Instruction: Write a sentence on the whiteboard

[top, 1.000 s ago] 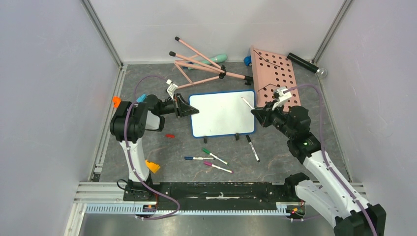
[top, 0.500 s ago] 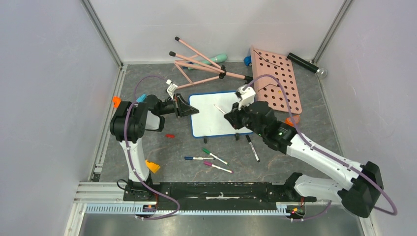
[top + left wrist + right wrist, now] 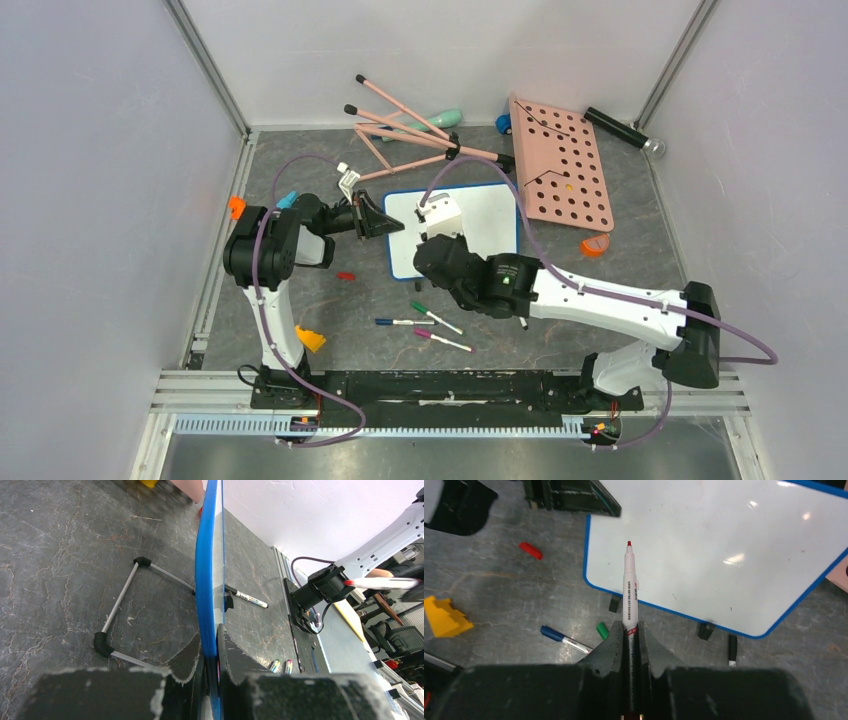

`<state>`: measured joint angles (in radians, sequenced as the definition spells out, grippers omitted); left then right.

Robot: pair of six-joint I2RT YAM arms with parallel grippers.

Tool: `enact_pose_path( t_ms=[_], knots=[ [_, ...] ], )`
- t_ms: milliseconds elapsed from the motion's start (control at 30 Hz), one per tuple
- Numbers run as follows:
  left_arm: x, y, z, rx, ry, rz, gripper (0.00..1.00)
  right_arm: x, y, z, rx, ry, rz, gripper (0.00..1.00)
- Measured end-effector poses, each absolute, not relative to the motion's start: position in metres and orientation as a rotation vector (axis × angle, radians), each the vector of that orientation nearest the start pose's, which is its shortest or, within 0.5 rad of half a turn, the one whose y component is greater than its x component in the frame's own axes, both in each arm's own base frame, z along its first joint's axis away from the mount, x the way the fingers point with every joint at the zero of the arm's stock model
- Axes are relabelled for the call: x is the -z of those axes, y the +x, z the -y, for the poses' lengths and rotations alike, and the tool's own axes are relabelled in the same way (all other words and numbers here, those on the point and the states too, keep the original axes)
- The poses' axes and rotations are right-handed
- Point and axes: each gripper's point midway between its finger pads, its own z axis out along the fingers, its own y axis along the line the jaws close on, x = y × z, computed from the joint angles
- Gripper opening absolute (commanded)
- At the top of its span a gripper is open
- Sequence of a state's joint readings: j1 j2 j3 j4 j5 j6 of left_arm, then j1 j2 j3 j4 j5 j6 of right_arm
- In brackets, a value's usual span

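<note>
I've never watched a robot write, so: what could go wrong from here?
The left gripper pinches only one edge of the whiteboard, so pressing down could tip or slide it on its feet. The red marker in the right gripper points near the board's corner; a stroke there might run off the rim. The right arm could sweep the loose pens near it.

5 markers [image 3: 437, 318], 1 whiteboard [image 3: 490, 215], 1 pink pegbd. [image 3: 545, 190], 2 arms [image 3: 262, 250]

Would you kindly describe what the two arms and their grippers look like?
The left arm and right arm have white links and black joints, each trailing a purple cable. The left gripper and right gripper have black wedge-shaped fingers.
</note>
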<state>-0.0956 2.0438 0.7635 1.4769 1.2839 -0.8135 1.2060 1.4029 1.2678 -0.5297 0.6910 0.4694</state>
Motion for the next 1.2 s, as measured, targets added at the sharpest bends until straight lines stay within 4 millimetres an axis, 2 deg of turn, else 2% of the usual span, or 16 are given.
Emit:
enact_pose_path(
  t_ms=[133, 200, 333, 533, 700, 1000, 1200],
  knots=[
    [-0.121, 0.348, 0.211, 1.558, 0.647, -1.623, 0.02, -0.216, 0.220, -0.305, -0.165, -0.406, -2.104, 0.00],
    [-0.121, 0.348, 0.211, 1.558, 0.647, -1.623, 0.02, -0.216, 0.220, -0.296, -0.138, -0.372, -2.116, 0.00],
    [-0.121, 0.348, 0.211, 1.558, 0.646, -1.623, 0.02, -0.224, 0.220, -0.284, -0.109, -0.386, -2.095, 0.00],
    [-0.121, 0.348, 0.211, 1.557, 0.643, -1.624, 0.02, -0.236, 0.214, -0.274, -0.188, -0.478, -1.998, 0.00],
    [-0.119, 0.347, 0.207, 1.528, 0.593, -1.630, 0.02, -0.251, 0.221, -0.286, -0.230, -0.477, -1.930, 0.00],
    [-0.119, 0.348, 0.205, 1.506, 0.565, -1.629, 0.02, -0.235, 0.230, -0.323, -0.199, -0.616, -1.931, 0.00],
    [-0.119, 0.348, 0.204, 1.506, 0.560, -1.630, 0.02, -0.244, 0.232, -0.333, -0.251, -0.612, -1.895, 0.00]
  ],
)
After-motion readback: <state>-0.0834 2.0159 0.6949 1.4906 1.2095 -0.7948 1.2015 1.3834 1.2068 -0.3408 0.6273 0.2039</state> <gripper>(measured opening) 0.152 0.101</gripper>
